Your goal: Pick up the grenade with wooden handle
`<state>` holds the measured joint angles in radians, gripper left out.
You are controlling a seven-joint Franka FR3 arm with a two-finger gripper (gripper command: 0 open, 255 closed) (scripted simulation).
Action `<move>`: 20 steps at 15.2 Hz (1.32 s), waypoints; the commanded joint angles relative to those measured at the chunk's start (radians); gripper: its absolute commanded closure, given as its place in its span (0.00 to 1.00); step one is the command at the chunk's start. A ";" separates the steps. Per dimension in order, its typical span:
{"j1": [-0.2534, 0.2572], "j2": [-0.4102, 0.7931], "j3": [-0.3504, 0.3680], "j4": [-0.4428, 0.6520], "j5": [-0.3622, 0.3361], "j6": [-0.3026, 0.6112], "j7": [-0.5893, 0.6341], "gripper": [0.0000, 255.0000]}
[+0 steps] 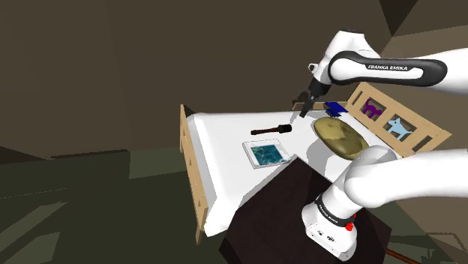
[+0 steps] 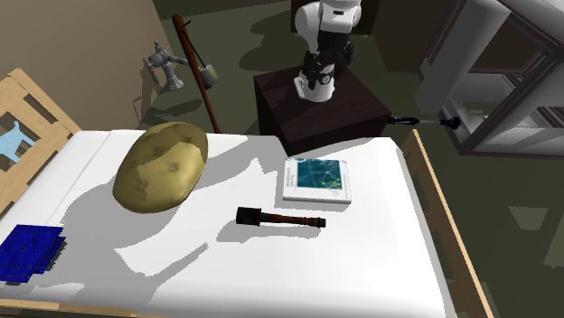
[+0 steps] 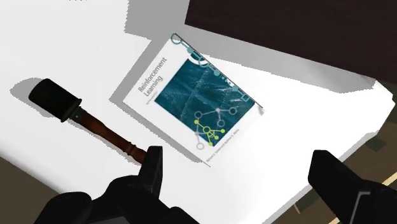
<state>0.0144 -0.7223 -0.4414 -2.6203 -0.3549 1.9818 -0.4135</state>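
The grenade lies flat on the white bed, with a dark head and a brown wooden handle. In the second exterior view the grenade rests near the middle of the bed, just in front of a book. My gripper hangs open above the bed, higher than the grenade and toward the shoulder view's right. From the wrist, the grenade sits beside the left finger, outside the open gripper. Nothing is between the fingers.
A teal "Reinforcement Learning" book lies next to the grenade. A large potato-shaped cushion and a blue circuit board lie toward the wooden headboard. The dark stand abuts the bed. A white frame stands beyond it.
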 commanded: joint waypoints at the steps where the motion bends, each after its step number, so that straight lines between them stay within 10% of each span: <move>1: 0.007 0.051 -0.061 -0.010 -0.031 0.072 -0.079 0.00; 11: 0.176 0.452 -0.396 0.065 0.018 0.441 -0.519 0.00; 16: 0.321 0.785 -0.545 0.159 0.418 0.595 -0.966 0.00; 20: 0.159 1.028 -0.370 0.282 0.753 0.622 -1.317 0.00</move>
<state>0.2181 0.2504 -0.8580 -2.3684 0.3204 2.5958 -1.6430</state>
